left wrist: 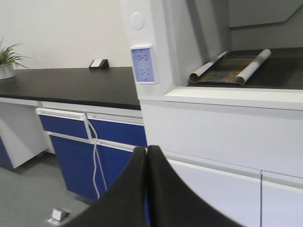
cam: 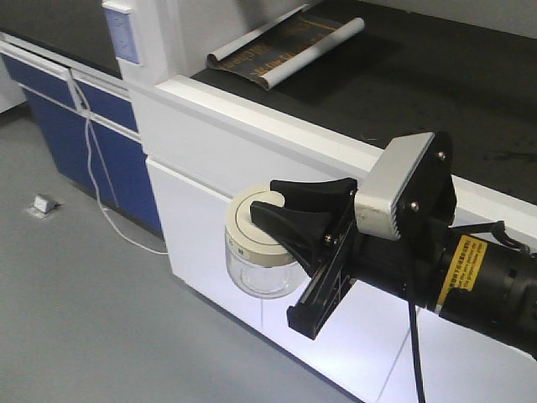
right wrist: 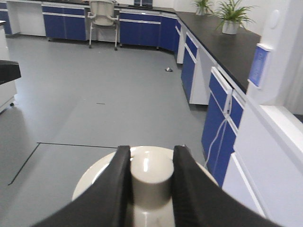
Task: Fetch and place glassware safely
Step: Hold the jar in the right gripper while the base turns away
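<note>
Squat clear cream-lidded jar (cam: 256,269); upright; held aloft.

The glass jar (cam: 262,273) is clear, and its lid (cam: 247,228) is cream-white with a small dark-marked label on the rim. The right gripper (cam: 264,200) is matte black, and so is the left gripper (left wrist: 146,150). The camera housing (cam: 394,197) is silver-grey, and the arm wears a yellow label (cam: 464,264) with black lettering. The bench front (cam: 218,143) is white, its worktop (cam: 436,92) black. The cabinets (cam: 92,138) are deep blue and the floor (cam: 75,319) grey. The rolled poster (cam: 285,46) is dark with brownish-gold print and a white backing.
</note>
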{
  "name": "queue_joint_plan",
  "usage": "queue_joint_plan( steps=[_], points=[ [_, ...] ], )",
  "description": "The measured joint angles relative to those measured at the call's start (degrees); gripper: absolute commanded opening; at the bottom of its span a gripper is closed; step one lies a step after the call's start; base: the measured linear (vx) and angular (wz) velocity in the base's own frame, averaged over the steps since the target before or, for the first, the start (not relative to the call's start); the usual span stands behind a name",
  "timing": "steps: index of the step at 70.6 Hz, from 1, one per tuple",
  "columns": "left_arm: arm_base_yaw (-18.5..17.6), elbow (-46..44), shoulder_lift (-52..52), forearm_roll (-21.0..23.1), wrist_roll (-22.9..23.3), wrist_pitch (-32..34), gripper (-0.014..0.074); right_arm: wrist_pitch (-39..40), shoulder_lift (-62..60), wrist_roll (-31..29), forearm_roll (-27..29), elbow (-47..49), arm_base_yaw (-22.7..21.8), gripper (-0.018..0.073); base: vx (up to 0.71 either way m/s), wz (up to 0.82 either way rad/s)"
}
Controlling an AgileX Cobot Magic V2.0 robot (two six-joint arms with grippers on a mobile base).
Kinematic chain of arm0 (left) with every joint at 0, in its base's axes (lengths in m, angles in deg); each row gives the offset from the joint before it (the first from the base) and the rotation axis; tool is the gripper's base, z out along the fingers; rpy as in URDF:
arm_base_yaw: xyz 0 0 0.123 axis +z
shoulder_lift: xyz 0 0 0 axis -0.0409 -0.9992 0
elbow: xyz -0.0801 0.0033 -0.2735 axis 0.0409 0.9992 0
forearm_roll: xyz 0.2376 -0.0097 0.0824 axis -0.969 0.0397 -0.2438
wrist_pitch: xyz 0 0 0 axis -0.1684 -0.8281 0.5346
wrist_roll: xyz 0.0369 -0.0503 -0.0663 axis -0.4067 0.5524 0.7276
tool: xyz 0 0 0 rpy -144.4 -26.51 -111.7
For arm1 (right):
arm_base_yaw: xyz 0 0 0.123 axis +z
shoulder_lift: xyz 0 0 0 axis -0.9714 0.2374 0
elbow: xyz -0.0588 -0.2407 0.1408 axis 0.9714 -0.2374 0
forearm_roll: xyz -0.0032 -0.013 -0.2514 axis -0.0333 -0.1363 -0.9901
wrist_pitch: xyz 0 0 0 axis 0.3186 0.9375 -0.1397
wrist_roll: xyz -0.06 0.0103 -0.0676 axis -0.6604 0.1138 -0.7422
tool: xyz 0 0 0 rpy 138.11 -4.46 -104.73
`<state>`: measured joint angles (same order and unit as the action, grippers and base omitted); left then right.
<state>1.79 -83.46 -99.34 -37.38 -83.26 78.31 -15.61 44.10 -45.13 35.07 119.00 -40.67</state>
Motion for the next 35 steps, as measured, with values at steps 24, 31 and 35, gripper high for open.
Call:
queue_joint_plan(
  steps=[24,31,35],
  points=[
    [0.0,0.0,0.0,0.0,0.0,0.0,-0.0007,0.0,0.0,0.0,0.0,0.0,0.0,-0.0001,-0.07,0.44],
    [0.0,0.0,0.0,0.0,0.0,0.0,-0.0007,0.0,0.0,0.0,0.0,-0.01,0.0,-0.0001,-0.06,0.44],
    [0.0,0.0,0.0,0.0,0.0,0.0,-0.0007,0.0,0.0,0.0,0.0,-0.07,0.0,-0.0001,-0.05,0.48]
  ],
)
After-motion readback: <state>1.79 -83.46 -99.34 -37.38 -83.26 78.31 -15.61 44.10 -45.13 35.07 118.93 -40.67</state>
